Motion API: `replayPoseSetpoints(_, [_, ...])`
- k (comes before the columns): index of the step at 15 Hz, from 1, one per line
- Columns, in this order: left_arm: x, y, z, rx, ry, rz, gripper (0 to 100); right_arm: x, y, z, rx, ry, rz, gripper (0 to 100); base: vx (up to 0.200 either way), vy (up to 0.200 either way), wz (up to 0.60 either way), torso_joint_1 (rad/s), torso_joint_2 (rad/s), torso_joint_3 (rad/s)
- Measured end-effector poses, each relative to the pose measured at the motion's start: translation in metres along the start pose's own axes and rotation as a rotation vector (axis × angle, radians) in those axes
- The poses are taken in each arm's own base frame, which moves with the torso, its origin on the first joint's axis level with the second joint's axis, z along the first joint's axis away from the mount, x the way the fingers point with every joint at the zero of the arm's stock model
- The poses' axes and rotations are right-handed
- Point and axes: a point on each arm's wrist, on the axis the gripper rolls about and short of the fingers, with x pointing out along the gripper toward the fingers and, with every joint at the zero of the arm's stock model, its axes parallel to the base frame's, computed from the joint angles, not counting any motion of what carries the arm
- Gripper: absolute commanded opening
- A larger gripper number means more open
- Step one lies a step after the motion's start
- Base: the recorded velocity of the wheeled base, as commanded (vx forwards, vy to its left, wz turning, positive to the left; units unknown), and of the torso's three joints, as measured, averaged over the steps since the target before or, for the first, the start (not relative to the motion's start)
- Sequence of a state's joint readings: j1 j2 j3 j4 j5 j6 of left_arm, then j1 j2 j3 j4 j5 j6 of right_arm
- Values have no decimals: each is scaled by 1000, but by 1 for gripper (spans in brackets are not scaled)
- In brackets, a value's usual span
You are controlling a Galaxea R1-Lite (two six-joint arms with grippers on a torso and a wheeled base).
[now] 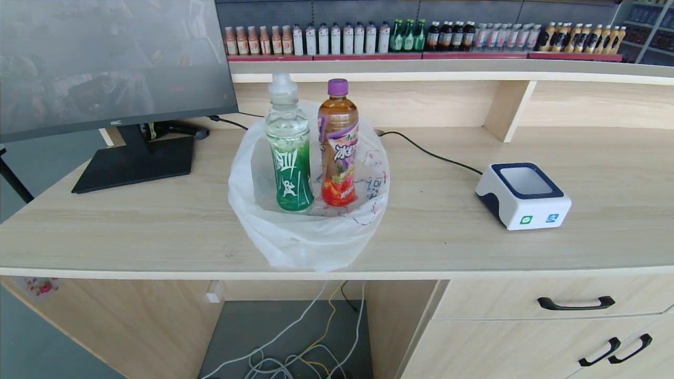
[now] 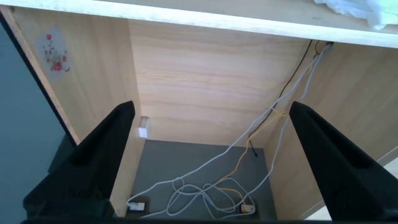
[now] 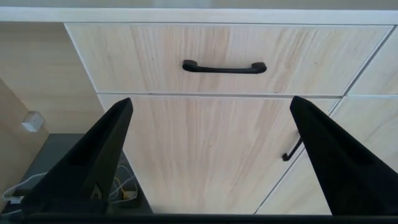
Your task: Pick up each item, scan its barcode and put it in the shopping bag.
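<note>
On the table (image 1: 131, 226), the white shopping bag (image 1: 310, 237) sits near the middle with its mouth open. Two bottles stand upright inside it, slightly apart: a green-labelled bottle (image 1: 288, 158) on the left and a purple-capped bottle (image 1: 338, 152) on the right. The white scanner (image 1: 522, 196) lies well apart to the right, and a monitor (image 1: 105, 58) stands at the far left.

The left claw (image 2: 211, 112) has its fingers spread wide apart, holding nothing, in front of the table edge and facing loose cables (image 2: 205, 193) on the floor.

The right claw (image 3: 210, 106) is likewise spread and holds nothing, facing a drawer handle (image 3: 224, 67).
</note>
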State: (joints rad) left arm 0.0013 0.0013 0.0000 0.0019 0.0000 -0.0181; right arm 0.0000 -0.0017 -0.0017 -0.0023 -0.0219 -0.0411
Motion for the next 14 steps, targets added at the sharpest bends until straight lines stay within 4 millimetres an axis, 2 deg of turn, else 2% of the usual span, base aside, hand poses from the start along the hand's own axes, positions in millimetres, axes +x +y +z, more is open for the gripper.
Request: replayPoseSetpoints(14, [0,0,0,-1,0,0,100,0,0,0,1,0,0,100,0,-200,0,3,1,2])
